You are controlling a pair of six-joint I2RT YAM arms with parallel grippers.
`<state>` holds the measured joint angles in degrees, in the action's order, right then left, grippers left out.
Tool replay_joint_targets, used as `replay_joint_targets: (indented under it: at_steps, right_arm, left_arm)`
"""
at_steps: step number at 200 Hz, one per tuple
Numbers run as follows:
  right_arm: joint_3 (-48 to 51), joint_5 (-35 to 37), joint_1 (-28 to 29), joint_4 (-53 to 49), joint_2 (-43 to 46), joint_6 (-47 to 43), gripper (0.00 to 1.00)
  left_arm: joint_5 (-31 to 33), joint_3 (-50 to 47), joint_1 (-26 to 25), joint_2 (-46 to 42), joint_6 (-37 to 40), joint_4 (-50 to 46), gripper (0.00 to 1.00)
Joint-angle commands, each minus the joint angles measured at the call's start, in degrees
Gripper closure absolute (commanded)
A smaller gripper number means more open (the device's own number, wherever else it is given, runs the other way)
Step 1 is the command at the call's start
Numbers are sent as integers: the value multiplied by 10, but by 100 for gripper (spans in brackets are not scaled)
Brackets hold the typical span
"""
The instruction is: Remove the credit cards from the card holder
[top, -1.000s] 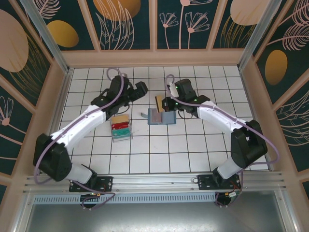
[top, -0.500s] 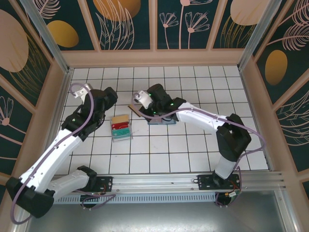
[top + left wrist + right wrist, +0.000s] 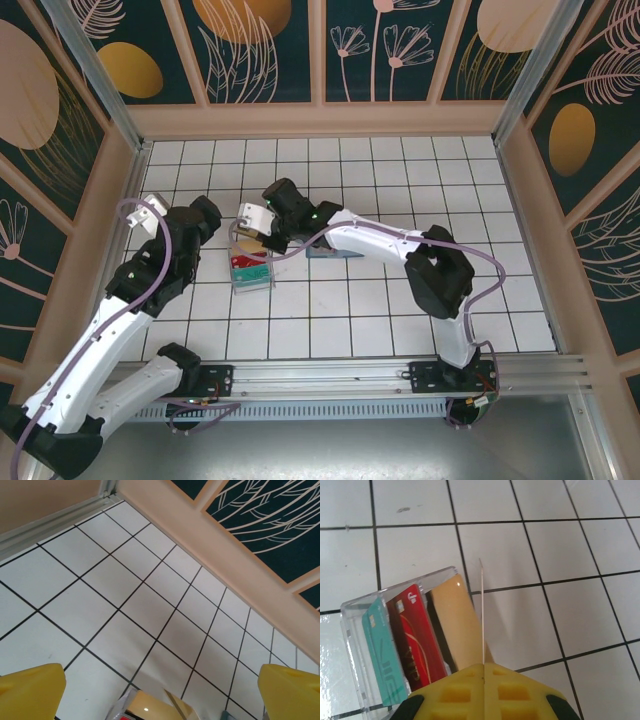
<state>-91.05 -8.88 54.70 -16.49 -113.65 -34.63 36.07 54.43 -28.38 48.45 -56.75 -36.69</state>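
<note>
Your right pincer (image 3: 484,672) is clamping shut on a thin card (image 3: 482,610); the card is showing edge-on to the wrist camera, so its colour cannot be told. It is hanging at the edge of the clear tray (image 3: 350,625), just beside the yellow-orange card (image 3: 452,625); a red card (image 3: 415,635) and a teal card (image 3: 382,655) are standing in the same tray. Your left pincer (image 3: 160,690) is gaping wide and holding nothing, high above the tiles, off to the left of the tray. The card holder (image 3: 325,251) is lying on the tiles beside the tray, partly under your right arm.
</note>
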Motion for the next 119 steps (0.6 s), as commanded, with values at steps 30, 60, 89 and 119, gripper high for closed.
replay_joint_targets:
  at_steps: [30,60,89,119]
  right_arm:
    - [-27,-5,12,-39,-14,-49,100]
    - [-30,7,16,-39,-32,-54,100]
    - [-44,11,18,-41,-47,-52,100]
    - [-50,11,19,-43,-58,-49,100]
  left_arm:
    - [22,-11,4,-18,-10,-15,1]
    - [17,-13,4,-15,-11,-12,1]
    - [14,-16,3,-14,-11,-10,1]
    - [14,-16,4,-14,-9,-10,1]
